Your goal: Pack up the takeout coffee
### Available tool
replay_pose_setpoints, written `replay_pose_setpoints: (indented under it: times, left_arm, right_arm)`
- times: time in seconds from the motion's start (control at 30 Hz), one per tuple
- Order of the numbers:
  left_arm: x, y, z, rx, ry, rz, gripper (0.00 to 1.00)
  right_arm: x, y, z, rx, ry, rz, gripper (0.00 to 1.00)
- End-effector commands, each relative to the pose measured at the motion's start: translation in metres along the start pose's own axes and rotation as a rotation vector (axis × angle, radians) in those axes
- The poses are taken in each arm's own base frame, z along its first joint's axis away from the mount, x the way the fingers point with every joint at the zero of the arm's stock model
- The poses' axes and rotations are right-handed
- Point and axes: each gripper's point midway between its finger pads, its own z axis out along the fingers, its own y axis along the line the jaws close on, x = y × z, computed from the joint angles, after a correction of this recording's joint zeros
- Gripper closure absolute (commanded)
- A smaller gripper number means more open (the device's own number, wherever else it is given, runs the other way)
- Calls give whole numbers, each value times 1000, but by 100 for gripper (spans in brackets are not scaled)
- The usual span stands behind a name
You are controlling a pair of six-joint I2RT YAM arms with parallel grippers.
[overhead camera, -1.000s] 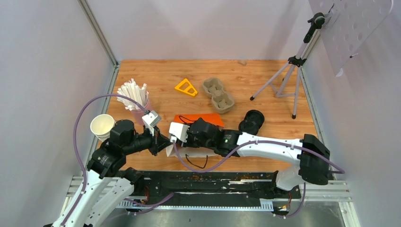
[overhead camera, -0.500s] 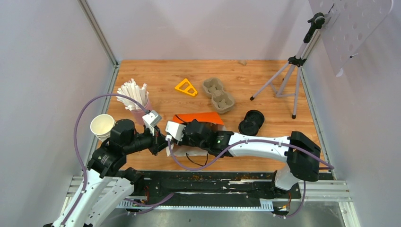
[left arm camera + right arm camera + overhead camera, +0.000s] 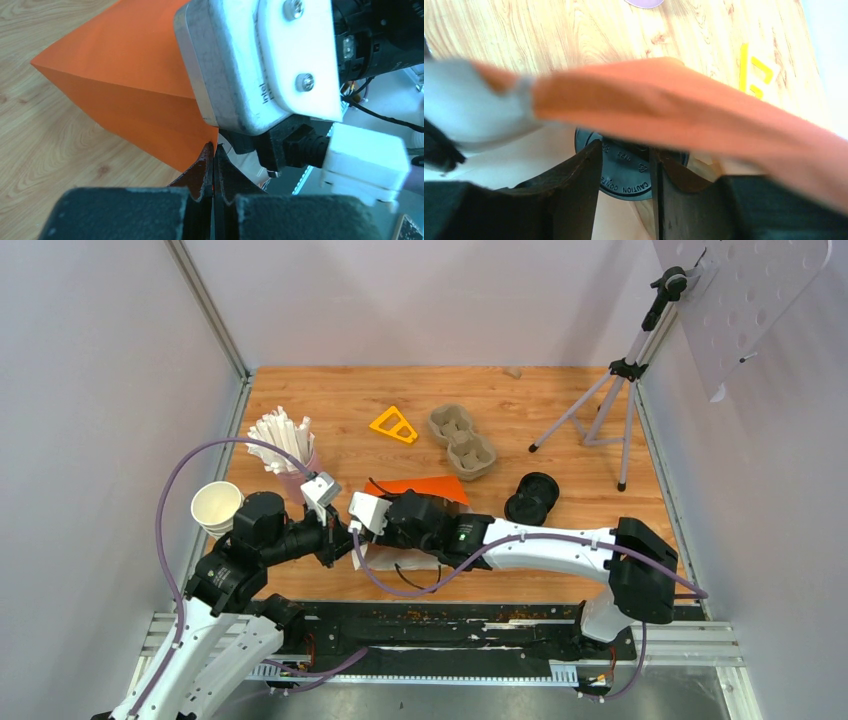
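An orange paper bag point(image 3: 425, 487) with a white lining lies on its side near the front of the table. My left gripper point(image 3: 214, 147) is shut on the edge of its orange flap point(image 3: 125, 75) and holds the mouth up. My right gripper point(image 3: 624, 150) is inside the mouth, under the flap point(image 3: 674, 105). Its jaws stand apart over the round black lid point(image 3: 626, 175) of one takeout coffee cup. The lid shows through the gap, and no grip on it can be seen. A black object stands to the right of the bag.
The pulp cup carrier point(image 3: 462, 440) and a yellow triangular piece point(image 3: 393, 425) lie behind the bag. A pink holder of white straws point(image 3: 285, 445) and a stack of lidless cups point(image 3: 216, 508) stand at the left. A tripod point(image 3: 610, 410) stands at the back right.
My right arm has slid left, further into the bag's mouth. The orange flap has shifted slightly with it. The left gripper has kept its hold in the same place.
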Motion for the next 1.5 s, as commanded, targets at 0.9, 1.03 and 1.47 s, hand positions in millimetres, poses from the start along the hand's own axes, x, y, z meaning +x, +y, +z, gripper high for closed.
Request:
replay_pose_setpoints:
  times: [0.9,1.03,1.47]
  left_arm:
    - [-34,-10,-2,17,-50,-8,99]
    - [-32,-7,-2,6,-37,10,99]
    - [-54,-14,1,30,-91,-14,96]
  right_arm:
    - [-108,-78,-157,121,-252,420,37]
    - [-113,-101,-183,216,-295,484,29]
    - [-103,-99,-176,178,-219,441,26]
